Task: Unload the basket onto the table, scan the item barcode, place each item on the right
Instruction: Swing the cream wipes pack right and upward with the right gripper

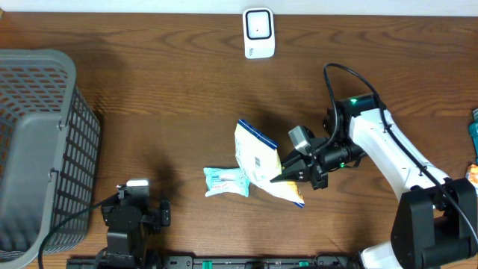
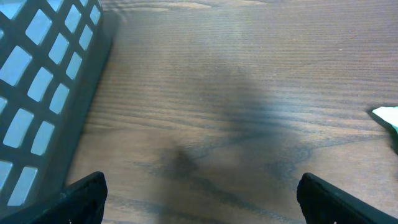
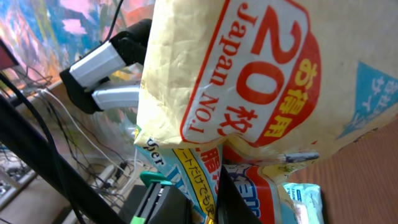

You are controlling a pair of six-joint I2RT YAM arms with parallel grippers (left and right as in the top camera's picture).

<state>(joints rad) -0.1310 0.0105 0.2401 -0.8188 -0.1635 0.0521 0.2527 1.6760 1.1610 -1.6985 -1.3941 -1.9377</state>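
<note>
My right gripper [image 1: 282, 177] is shut on the item, a cream snack bag [image 1: 258, 155] with a blue top edge, and holds it tilted above the table's middle. In the right wrist view the bag [image 3: 249, 74] fills the frame, showing a red "20" label. Its lower edge is pinched between my black fingers [image 3: 239, 198], with the right gripper [image 3: 208, 205] at the bottom. A barcode shows in the overhead view. A white scanner [image 1: 258, 33] stands at the far edge. My left gripper [image 1: 135, 214] rests open at the front left, and the left wrist view shows the left gripper [image 2: 211, 199] over bare wood.
A small pale blue packet [image 1: 226, 181] lies on the table just left of the bag, and the packet's corner [image 2: 388, 116] shows at the right edge of the left wrist view. A grey mesh basket [image 1: 41, 149] stands at the left. Two packets [image 1: 473, 127] peek in at the right edge.
</note>
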